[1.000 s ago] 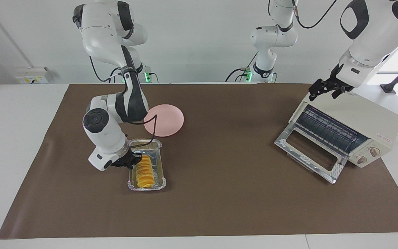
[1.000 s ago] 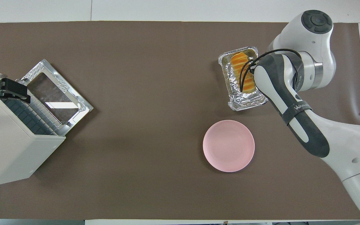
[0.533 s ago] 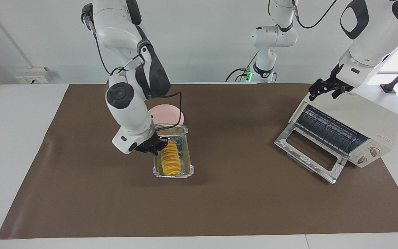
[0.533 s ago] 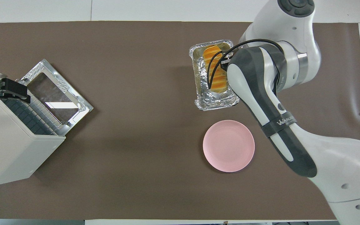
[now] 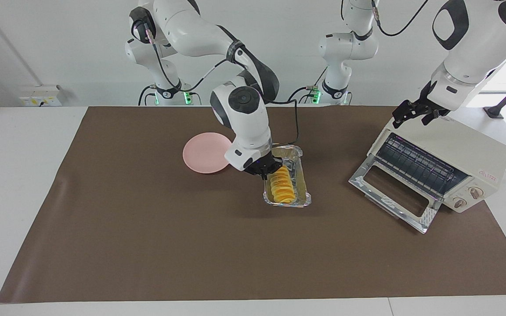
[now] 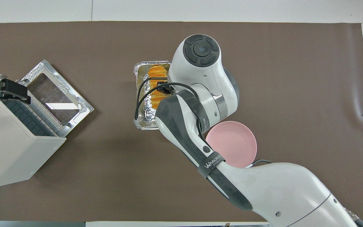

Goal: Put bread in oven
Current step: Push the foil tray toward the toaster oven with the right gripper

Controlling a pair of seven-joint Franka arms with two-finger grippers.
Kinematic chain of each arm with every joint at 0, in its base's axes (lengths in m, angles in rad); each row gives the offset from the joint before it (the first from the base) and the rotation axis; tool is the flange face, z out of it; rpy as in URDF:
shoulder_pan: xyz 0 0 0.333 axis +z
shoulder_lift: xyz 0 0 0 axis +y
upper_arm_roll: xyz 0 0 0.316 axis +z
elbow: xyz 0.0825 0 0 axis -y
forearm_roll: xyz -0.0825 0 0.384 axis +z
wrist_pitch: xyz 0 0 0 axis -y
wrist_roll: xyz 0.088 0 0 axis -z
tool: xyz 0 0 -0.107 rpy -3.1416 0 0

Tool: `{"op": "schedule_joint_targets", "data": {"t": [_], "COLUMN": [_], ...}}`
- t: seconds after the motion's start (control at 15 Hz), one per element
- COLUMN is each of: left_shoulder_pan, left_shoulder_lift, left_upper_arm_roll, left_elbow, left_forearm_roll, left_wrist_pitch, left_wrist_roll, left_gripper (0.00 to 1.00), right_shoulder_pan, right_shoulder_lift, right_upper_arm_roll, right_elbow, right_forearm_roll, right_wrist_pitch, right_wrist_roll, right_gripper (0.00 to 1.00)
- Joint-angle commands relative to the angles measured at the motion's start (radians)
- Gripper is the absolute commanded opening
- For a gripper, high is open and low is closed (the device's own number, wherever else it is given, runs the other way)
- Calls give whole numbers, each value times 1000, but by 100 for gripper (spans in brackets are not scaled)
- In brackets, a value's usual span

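While the oven [image 5: 437, 169] stands with its door down at the left arm's end of the table [image 5: 147, 245], the facing view shows the right tool [image 5: 262, 170] pinching the tray [image 5: 299, 175] rim, bread [image 5: 281, 188] inside, carried above mid-table beside the plate [image 5: 202, 153]. Left tool [image 5: 415, 113] waits spread over the oven's top. Overhead view: tray [image 6: 142, 119] well apart from the oven [image 6: 8, 157]; bread [image 6: 156, 74] picked up, not yet inserted.
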Motion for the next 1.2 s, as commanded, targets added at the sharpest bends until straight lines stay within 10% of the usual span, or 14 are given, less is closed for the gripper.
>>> {"op": "schedule_joint_targets", "data": {"t": [0.0,0.93,1.0,1.07,1.13], "left_shoulder_pan": [10,10,10,4,-2], "left_shoulder_lift": [3,2,0,0,2], "left_upper_arm_roll": [-2,-2,-5,-5,-5], "left_elbow": [12,7,7,7,7], "left_forearm_roll": [-15,-15,-15,-15,-15], "left_wrist_pitch": [-1,-1,-4,-3,5], "left_wrist_roll": [5,5,8,11,8], "left_gripper": [100,100,100,100,100], "right_shoulder_pan": [36,74,74,74,74], "right_shoulder_lift": [6,4,4,6,6], "right_upper_arm_roll": [-4,-4,-4,-4,-4], "right_elbow": [-105,-257,-257,-251,-244], "right_forearm_roll": [38,80,80,80,81], "right_wrist_pitch": [141,361,363,360,355], "right_wrist_roll": [38,44,44,47,52], "right_gripper": [0,1,73,100,100]}}
